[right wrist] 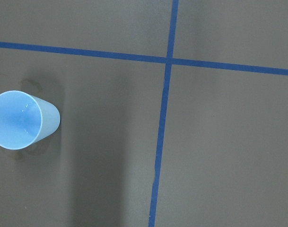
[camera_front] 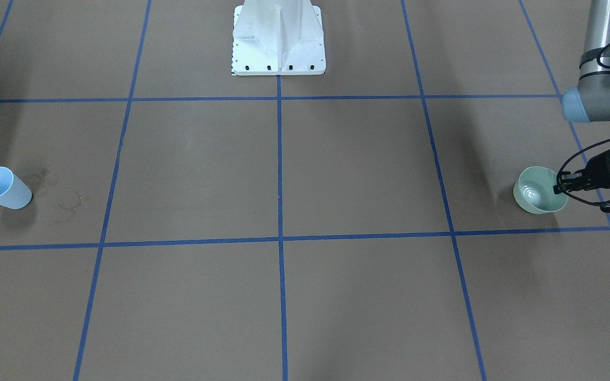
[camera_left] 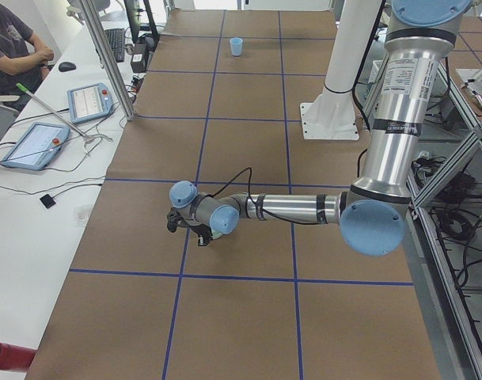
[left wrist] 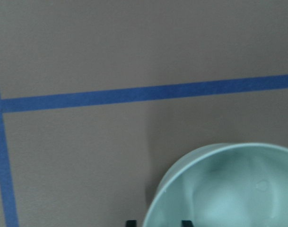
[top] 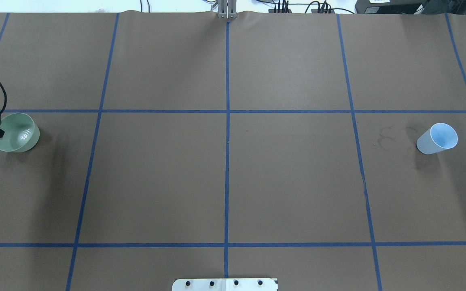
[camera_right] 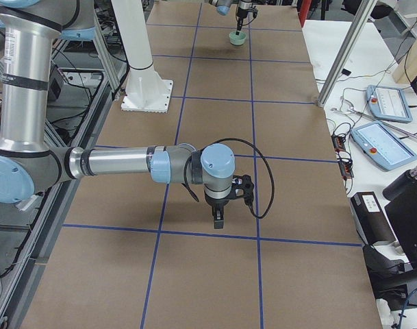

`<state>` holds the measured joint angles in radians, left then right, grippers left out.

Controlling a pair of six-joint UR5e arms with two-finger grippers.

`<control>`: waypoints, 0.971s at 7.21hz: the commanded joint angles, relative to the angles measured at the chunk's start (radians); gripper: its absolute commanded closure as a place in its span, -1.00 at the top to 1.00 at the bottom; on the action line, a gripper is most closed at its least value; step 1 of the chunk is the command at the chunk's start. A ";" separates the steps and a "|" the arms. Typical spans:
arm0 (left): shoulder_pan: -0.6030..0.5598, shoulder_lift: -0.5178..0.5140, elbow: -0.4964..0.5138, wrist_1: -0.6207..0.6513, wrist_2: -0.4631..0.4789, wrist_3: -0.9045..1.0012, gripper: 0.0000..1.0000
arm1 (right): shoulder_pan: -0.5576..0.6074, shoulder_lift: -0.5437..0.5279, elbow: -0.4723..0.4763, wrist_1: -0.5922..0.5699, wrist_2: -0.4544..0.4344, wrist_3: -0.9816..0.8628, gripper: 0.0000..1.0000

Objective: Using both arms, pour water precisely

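From here the left gripper (camera_front: 559,186) straddles the rim of the bowl (camera_front: 535,208) holding the water (camera_front: 531,194), jaws parted, while the right gripper (camera_right: 218,219) hangs off beside the cup (right wrist: 48,122), and I can't tell how its jaws stand.

The left arm (camera_left: 304,210) has its upper tube upright and its forearm level, low above the table (camera_left: 248,317). The left claw (camera_front: 560,185) points down, fingertips (left wrist: 130,222) standing apart. The right arm (camera_right: 119,164) reaches out level, wrist turned down. The right claw (camera_right: 218,218) hangs vertical above the table; whether it is closed cannot be told.
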<state>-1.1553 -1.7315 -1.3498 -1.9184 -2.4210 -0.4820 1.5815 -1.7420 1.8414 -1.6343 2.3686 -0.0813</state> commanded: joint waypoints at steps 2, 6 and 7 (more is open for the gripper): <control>0.052 -0.135 -0.192 0.183 -0.030 -0.166 -1.00 | 0.000 -0.007 0.016 -0.001 0.003 0.000 1.00; 0.424 -0.440 -0.290 0.179 0.157 -0.733 -1.00 | 0.000 -0.007 0.016 -0.001 0.003 0.000 1.00; 0.504 -0.485 -0.276 0.182 0.237 -0.736 -1.00 | 0.000 -0.008 0.013 -0.001 0.003 0.000 1.00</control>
<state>-0.7638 -2.1411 -1.6350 -1.7391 -2.2914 -1.1829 1.5816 -1.7497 1.8580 -1.6353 2.3715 -0.0813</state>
